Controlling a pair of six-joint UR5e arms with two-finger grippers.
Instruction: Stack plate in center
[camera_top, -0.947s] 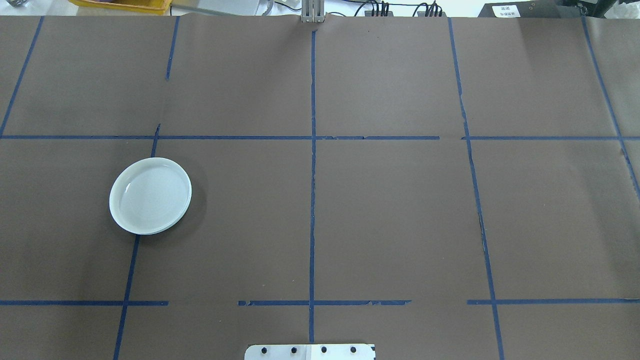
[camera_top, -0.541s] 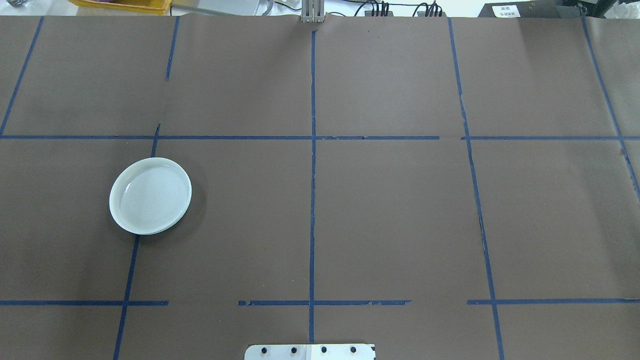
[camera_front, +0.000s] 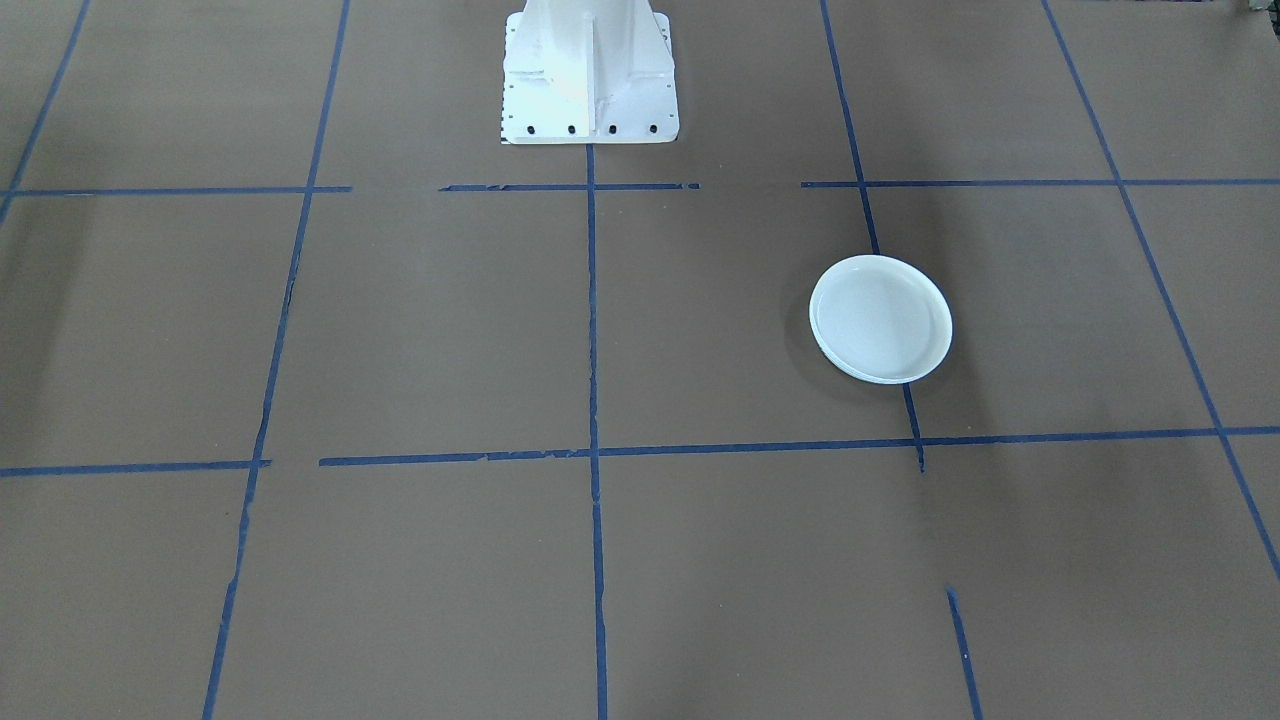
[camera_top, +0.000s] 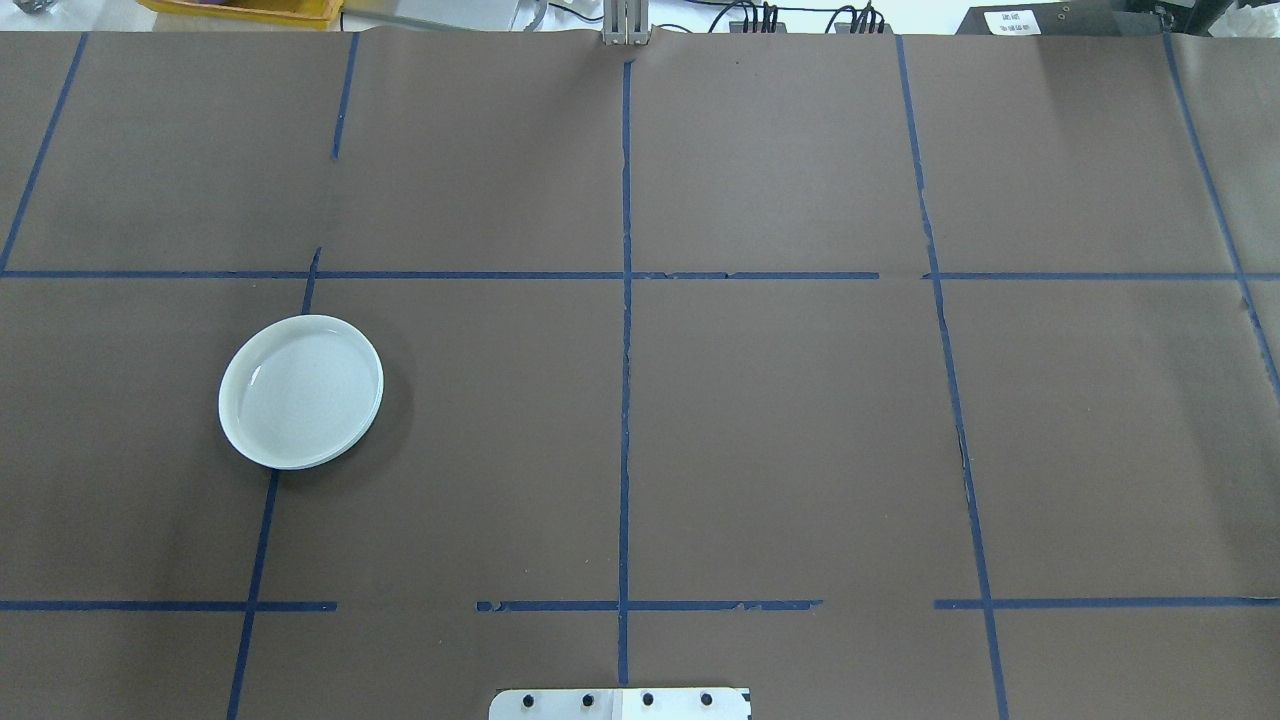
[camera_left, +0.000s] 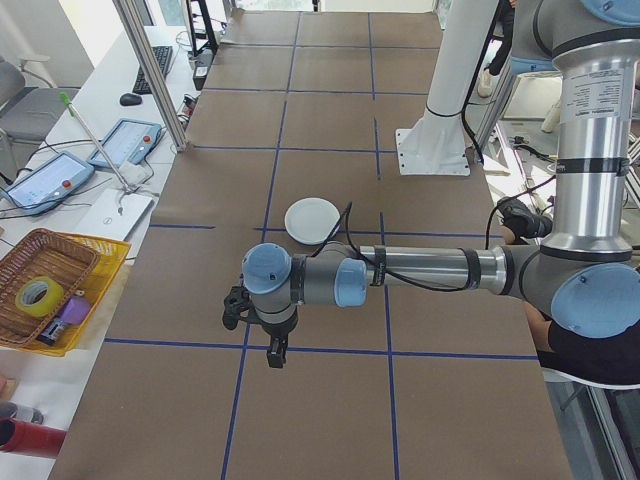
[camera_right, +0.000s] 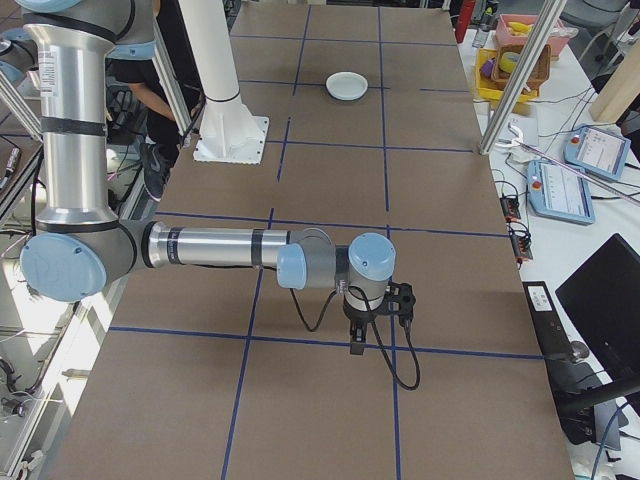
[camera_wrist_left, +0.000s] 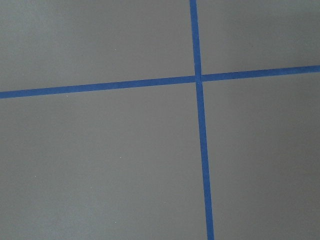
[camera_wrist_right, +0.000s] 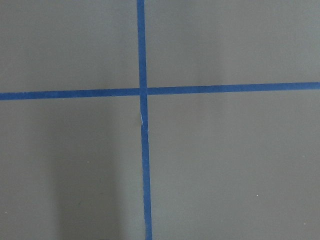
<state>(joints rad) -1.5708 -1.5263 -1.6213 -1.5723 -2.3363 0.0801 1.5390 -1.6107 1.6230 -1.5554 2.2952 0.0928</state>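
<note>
A stack of pale plates (camera_top: 300, 392) sat on the brown-covered bench (camera_top: 780, 420), on the robot's left side, well apart from the bench's middle. More than one rim showed along its edge in the overhead view, though how many plates lay in it could not be told. The top plate looked light bluish white, shallow, with a raised rim. The stack covered part of one blue tape line (camera_top: 262, 520), just short of where that line crossed another.

Nothing touched the stack. In the front-facing view it (camera_front: 880, 318) lay off to one side of the white robot base (camera_front: 588, 75).

The left gripper (camera_left: 272, 345) hung over a tape crossing near the bench end, away from the plates (camera_left: 312, 219), pointing down and carrying nothing; whether its jaws were spread or pressed together could not be told. The right gripper (camera_right: 358, 338) hung likewise over tape at the opposite end, far from the plates (camera_right: 347, 85), its jaw state equally unclear.

Each wrist camera showed only brown covering and crossed blue tape.

A yellow tray with a wicker basket (camera_left: 45, 280) lay on a side table.
</note>
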